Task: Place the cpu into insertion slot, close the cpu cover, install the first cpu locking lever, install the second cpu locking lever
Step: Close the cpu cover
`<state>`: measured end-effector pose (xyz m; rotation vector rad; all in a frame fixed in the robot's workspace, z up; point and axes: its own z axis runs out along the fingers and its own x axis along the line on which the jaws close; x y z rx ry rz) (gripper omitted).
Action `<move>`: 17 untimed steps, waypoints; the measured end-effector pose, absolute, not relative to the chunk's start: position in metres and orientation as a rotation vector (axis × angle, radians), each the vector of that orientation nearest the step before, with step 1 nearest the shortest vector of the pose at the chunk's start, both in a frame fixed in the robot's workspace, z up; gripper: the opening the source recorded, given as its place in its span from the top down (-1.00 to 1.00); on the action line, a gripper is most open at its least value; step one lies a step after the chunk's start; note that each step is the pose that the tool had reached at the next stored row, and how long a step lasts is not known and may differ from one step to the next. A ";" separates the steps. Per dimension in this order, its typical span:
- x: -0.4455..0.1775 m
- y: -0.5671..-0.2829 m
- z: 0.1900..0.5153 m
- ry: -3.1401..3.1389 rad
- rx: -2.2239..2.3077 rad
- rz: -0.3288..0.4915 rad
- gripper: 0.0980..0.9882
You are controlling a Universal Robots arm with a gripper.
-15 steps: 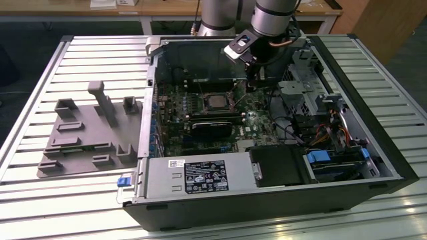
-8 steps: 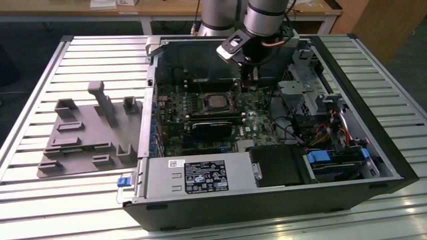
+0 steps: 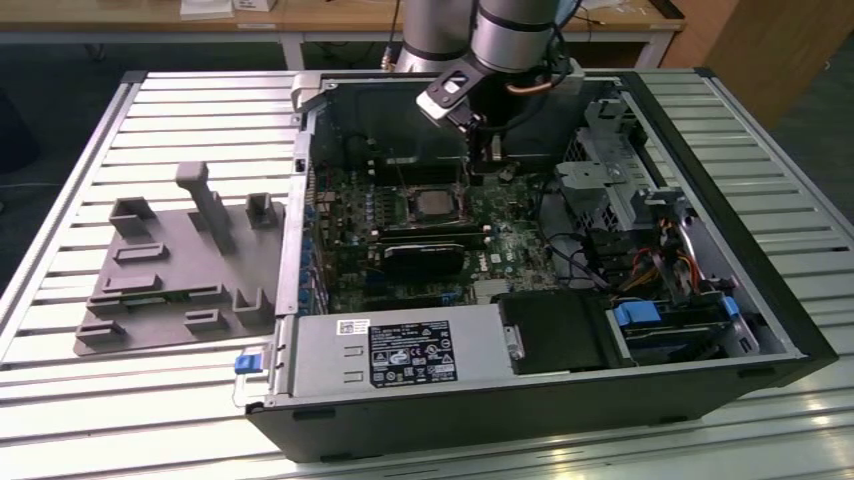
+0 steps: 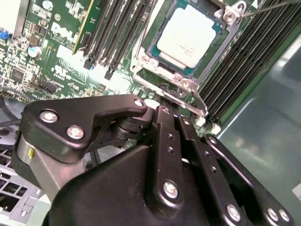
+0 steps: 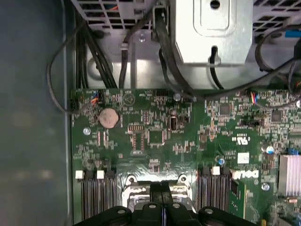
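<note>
The cpu [image 4: 188, 29], a small square chip with a pale silvery top, lies flat in the insertion slot [image 4: 151, 47] on the green motherboard; the exterior view has it at the board's middle [image 3: 430, 203]. The cpu cover [image 4: 171, 80], a thin silvery frame, lies around the chip with its tabbed edge towards me. A thin metal lever [image 4: 273, 5] runs past the socket's far corner. My gripper [image 4: 173, 115] hangs just above that tabbed edge, its black fingers [image 5: 158, 190] shut together with nothing between them. In the exterior view it [image 3: 490, 160] sits to the right of the chip.
Black memory slots [image 4: 117, 28] flank the socket on both sides. A metal drive cage [image 5: 211, 28] and dark cables [image 5: 94, 52] are beyond the board's edge. The grey power-supply box [image 3: 387, 350] fills the case's near side; a grey fixture tray [image 3: 174, 270] lies outside on the slatted table.
</note>
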<state>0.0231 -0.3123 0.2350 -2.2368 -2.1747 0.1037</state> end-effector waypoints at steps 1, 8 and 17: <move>0.022 -0.312 0.235 -2.175 -2.237 0.104 0.99; 0.018 -0.312 0.235 -2.175 -2.237 0.104 0.99; 0.009 -0.312 0.233 -2.185 -2.248 0.081 0.99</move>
